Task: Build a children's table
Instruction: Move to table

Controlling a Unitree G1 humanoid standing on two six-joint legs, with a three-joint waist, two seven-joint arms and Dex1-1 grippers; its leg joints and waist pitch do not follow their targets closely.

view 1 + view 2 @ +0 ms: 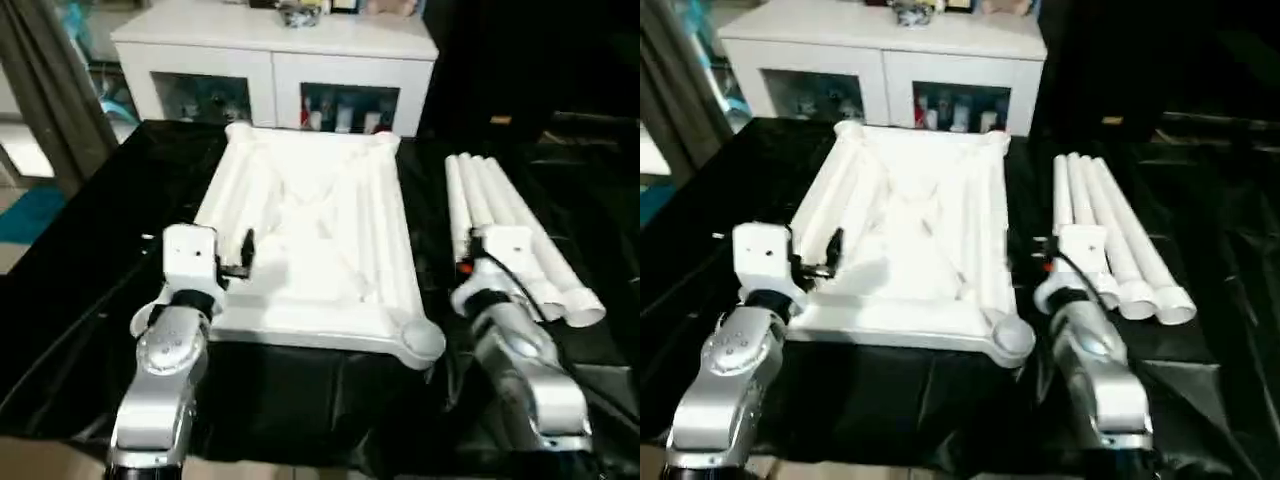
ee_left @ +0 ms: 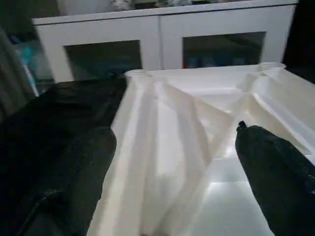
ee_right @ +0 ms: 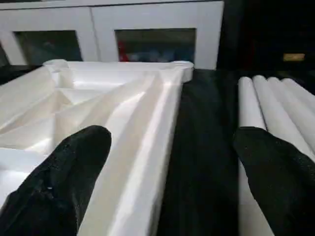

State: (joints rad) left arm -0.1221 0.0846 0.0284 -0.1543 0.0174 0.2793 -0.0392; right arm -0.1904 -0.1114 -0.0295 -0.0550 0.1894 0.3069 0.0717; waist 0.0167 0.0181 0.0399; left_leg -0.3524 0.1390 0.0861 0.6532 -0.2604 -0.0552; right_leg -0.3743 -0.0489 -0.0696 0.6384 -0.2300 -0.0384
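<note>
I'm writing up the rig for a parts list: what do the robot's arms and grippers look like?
Both forearms are rounded silver shells ending in white boxy wrist blocks. The left gripper and right gripper each have two matte black rounded fingers. A black cable runs along the right wrist.

The white tabletop (image 1: 320, 240) is lying upside down, ribbed underside showing, while four white legs (image 1: 510, 235) are lying bundled just beside it.

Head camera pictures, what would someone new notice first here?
The white table top lies upside down in the middle of the black-covered surface, its ribbed underside and corner sockets facing up. Four white legs lie side by side to its right, none fitted yet. The left end effector hangs open over the top's left edge, and the right end effector is open between top and legs.
</note>
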